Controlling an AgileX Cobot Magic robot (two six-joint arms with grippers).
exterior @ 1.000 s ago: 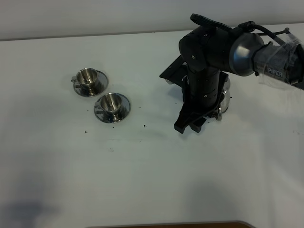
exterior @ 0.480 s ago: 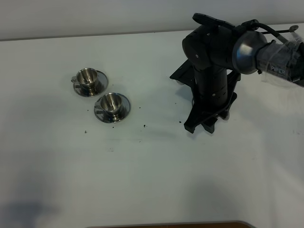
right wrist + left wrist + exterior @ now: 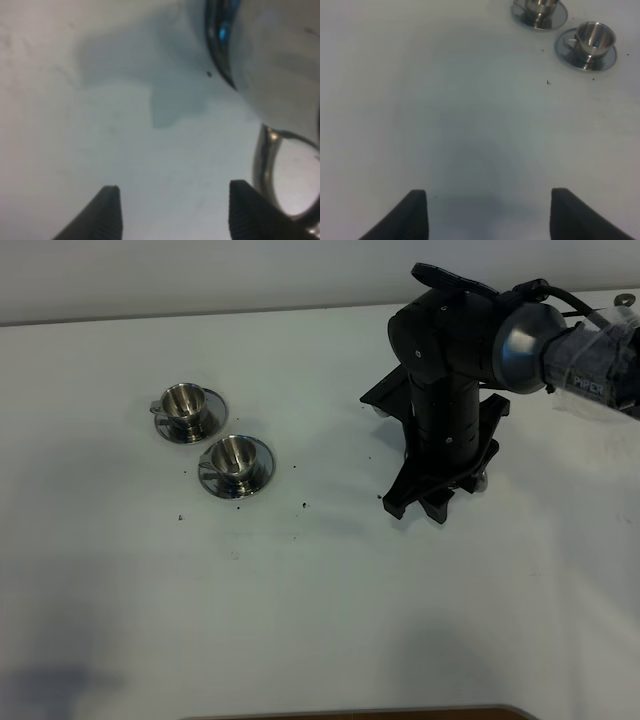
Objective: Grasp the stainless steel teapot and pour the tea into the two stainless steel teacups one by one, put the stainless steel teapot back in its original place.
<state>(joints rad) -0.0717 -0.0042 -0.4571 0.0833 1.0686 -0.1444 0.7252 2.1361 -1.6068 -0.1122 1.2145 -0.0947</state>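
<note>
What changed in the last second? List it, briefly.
The right gripper shifted toward the right of the exterior high view, jaws open as before, and its arm now hides most of the stainless steel teapot. Nothing was grasped or let go. The far teacup and the near teacup have not moved.

Right arm [image 3: 447, 390] angled steeply downward, right end effector [image 3: 414, 510] spread wide, left end effector [image 3: 488, 212] likewise parted
</note>
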